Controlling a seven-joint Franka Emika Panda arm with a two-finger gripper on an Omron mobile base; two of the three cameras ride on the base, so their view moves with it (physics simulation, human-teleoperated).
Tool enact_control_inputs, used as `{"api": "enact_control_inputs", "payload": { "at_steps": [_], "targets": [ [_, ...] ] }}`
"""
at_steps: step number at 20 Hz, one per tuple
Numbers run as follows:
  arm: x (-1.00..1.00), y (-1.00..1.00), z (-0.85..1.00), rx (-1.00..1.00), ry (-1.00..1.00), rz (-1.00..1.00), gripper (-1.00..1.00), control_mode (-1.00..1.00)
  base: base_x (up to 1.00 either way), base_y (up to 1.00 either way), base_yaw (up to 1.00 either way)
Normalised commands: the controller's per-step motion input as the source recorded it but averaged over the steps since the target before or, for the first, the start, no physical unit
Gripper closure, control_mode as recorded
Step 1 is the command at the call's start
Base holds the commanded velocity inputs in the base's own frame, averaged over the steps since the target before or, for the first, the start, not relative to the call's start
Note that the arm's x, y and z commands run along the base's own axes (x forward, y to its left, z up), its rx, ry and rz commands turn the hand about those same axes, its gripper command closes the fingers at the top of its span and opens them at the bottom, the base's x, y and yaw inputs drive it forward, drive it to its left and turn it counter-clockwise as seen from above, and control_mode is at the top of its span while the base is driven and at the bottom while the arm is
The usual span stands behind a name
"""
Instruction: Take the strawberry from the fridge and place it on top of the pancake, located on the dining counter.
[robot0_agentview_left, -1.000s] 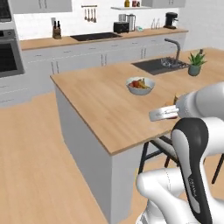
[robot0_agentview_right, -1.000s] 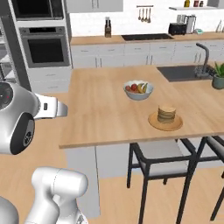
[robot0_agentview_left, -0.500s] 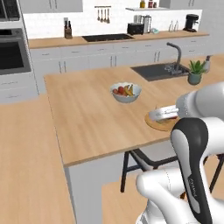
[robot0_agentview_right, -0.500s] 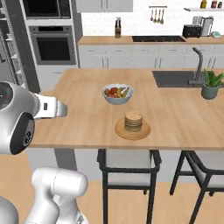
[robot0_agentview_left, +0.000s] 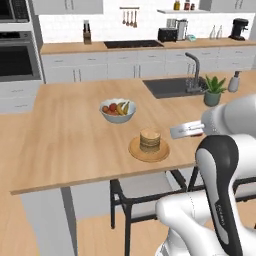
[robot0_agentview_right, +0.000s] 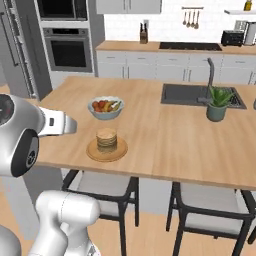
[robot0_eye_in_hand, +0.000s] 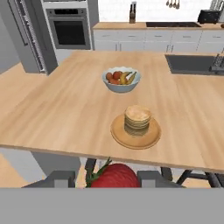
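Note:
The strawberry (robot0_eye_in_hand: 114, 176) is red with a green top and sits low in the hand view, held between the two grey fingertips of my gripper (robot0_eye_in_hand: 114, 178), which is shut on it. The pancake (robot0_eye_in_hand: 138, 119) stack stands on its round wooden plate (robot0_eye_in_hand: 120, 136) on the dining counter (robot0_eye_in_hand: 52, 109), ahead of the gripper and slightly right. From the base views the pancake (robot0_agentview_left: 150, 140) (robot0_agentview_right: 106, 139) lies near the counter's front edge, with my hand (robot0_agentview_left: 186, 131) (robot0_agentview_right: 57, 123) hovering short of that edge. The grey fridge (robot0_agentview_right: 15, 50) stands at far left.
A white fruit bowl (robot0_agentview_left: 118, 110) sits just behind the pancake plate. The dark sink (robot0_agentview_right: 200, 94), tap (robot0_agentview_right: 210, 75) and a potted plant (robot0_agentview_right: 218, 102) occupy the counter's right. Black stools (robot0_agentview_right: 105, 187) stand under the front edge. The wall oven (robot0_agentview_right: 68, 47) is beside the fridge.
The whole picture has shifted as the base drove along the counter. The pancake and bowl now lie nearly straight ahead. The arm's pose and its hold look the same.

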Motion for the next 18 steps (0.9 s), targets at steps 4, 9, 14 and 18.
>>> {"api": "enact_control_inputs", "payload": {
  "at_steps": [4, 9, 14, 18],
  "targets": [
    [0.0, 0.0, 0.0, 0.0, 0.0, 0.0, 1.0, 1.0, 0.48, -0.76, 0.22],
    [0.0, 0.0, 0.0, 0.0, 0.0, 0.0, 1.0, 1.0, 0.59, -0.26, 0.05],
    [0.0, 0.0, 0.0, 0.0, 0.0, 0.0, 1.0, 1.0, 0.76, 0.0, 0.0],
    [0.0, 0.0, 0.0, 0.0, 0.0, 0.0, 1.0, 1.0, 0.53, 0.0, 0.0]
  ]
}}
